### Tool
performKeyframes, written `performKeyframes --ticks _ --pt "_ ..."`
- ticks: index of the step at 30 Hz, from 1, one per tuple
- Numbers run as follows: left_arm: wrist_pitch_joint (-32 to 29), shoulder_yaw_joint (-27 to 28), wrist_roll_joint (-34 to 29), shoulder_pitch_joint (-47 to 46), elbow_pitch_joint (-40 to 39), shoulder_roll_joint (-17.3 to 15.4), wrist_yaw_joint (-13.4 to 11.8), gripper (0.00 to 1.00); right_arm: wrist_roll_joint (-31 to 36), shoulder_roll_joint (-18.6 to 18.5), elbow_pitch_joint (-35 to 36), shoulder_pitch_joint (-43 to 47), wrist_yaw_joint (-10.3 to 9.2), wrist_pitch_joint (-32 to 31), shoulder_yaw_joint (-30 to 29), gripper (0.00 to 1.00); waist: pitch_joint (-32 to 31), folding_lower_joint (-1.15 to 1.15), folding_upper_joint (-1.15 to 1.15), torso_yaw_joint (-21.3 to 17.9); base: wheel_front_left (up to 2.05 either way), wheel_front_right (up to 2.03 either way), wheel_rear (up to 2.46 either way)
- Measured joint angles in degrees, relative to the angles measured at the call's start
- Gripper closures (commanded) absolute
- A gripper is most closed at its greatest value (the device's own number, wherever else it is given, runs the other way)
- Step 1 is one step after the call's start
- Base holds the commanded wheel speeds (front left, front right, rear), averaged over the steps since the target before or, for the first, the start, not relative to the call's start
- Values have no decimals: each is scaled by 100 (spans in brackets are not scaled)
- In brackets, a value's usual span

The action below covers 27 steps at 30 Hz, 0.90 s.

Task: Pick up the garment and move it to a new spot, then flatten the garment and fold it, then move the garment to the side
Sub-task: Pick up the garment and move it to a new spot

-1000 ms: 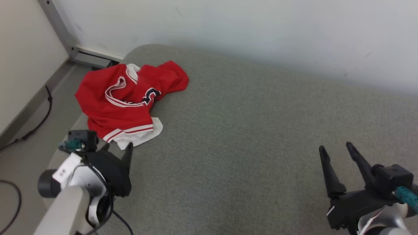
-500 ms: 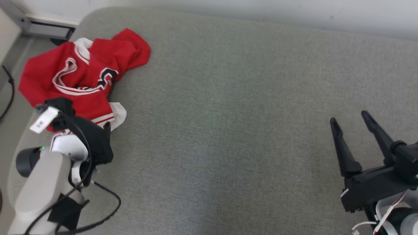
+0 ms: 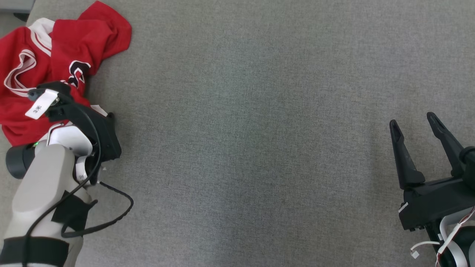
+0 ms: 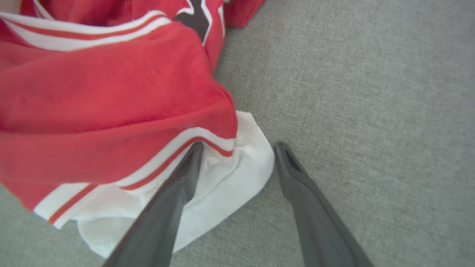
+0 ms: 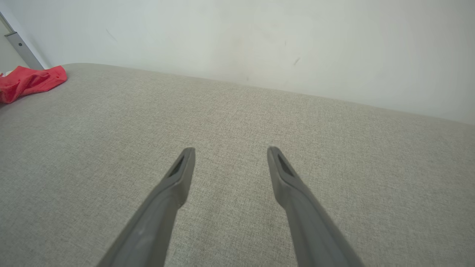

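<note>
Grey woven cushion top point(image 3: 259, 129) under me, flat, evenly lit. Pale wall point(image 5: 259, 44) rises behind its far edge at 12 o'clock; faint scuffs on it. Grey metal post point(image 5: 16, 40) slants against the wall at 10 o'clock. Cushion corner there rounded.

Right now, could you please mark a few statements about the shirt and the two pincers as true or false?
1. The left pincer is open at the white hem of the shirt. True.
2. The right pincer grips the shirt. False: it is open over the bare grey cushion, well apart from the shirt.
3. The shirt lies folded flat. False: it is crumpled.
4. The shirt is red with white trim. True.
</note>
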<state>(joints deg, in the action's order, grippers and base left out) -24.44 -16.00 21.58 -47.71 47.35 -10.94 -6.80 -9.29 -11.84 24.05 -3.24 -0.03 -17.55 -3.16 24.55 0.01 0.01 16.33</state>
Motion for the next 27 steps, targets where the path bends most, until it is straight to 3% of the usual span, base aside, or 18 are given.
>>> performKeyframes --ticks 1,3,12,22,27 --pt "31 4 -22 -32 49 5 -21 9 0 -1 -12 -4 -1 -11 -2 0 21 0 0 -8 0 0 0" --pt "35 7 -57 -126 172 21 -23 100 -1 -1 -38 -31 -3 -18 -10 0 25 0 0 -12 0 0 0" --pt "159 13 -203 -231 666 112 -24 100 -73 58 -350 -141 -3 -57 66 0 -203 -1 -1 55 0 0 0" --pt "586 74 -135 -366 948 422 -23 100 -282 343 -981 -203 -3 144 253 0 -775 -2 -1 87 0 0 0" --pt "760 -35 -141 -586 961 665 146 100 -334 492 -1268 -202 -3 281 342 0 -1152 -2 -1 45 0 0 0"
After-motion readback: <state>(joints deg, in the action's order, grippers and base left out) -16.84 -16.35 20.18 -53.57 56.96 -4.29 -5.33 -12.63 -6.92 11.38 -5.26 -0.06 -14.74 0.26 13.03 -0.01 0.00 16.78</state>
